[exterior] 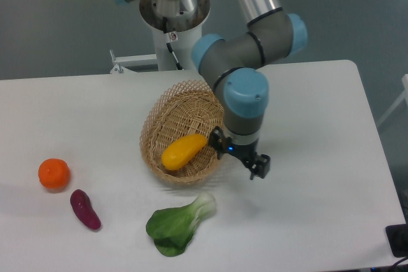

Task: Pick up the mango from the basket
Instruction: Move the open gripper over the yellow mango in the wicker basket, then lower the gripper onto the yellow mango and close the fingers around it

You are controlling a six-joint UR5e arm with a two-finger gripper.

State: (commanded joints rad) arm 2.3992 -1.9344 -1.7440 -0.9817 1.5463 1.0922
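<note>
Right now I am working the approach step — my gripper [237,157] is hanging over the right rim of the basket [167,114], not yet over the fruit. My two fingers are standing apart with nothing between them; one finger [256,167] is showing clear of the rim on the right, the other is sitting close by the mango's upper tip, and I cannot tell whether it is touching it. The mango [183,151] is lying inside the basket, in the lower half, tilted with its higher end pointing toward me and its lower end down to the left.

As I judge it, the next move is calling for a short shift left to centre over the fruit's middle, with the fingers already lined up across its narrow width and not its length, then a straight descent inside the rim — the wicker wall is close and could be snagging a finger.

I am working over a plain white table [331,208]. Outside the basket, a tangerine [53,174] and a purple eggplant [85,209] are lying near each other at the left, and a bok choy [179,223] is lying just below the basket. Behind the table I am seeing grey floor and my own base [173,11].
</note>
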